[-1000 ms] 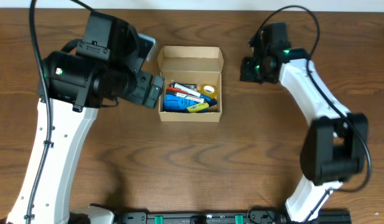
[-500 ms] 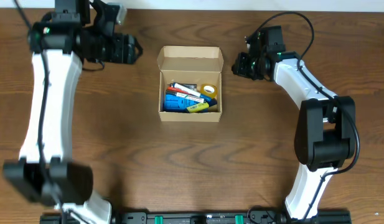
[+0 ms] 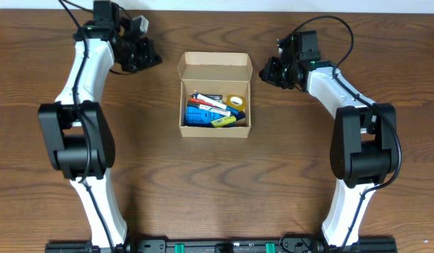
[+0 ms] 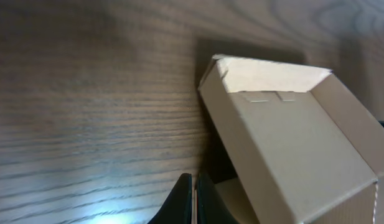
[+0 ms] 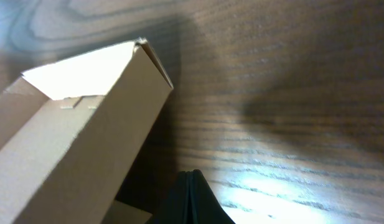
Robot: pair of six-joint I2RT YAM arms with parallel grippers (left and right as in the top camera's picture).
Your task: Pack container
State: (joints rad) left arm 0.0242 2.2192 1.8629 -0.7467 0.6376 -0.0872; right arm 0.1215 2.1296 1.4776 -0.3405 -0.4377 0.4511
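The container is a tan cardboard box in the middle of the table, its lid flap standing up at the back. Inside lie a yellow tape roll, a blue item and several pens. My left gripper hovers off the box's back left corner, shut and empty. My right gripper sits off the back right corner, also shut on nothing. In the left wrist view the box lies right of the closed gripper. In the right wrist view the box lies left of the gripper.
Dark wood table all around the box. Both arms reach in from the near edge along the left and right sides, with black cables looping over the back of the table.
My left arm has swung from beside the box's left wall out to the back left, and its gripper has shut. The right gripper has shifted slightly toward the box.
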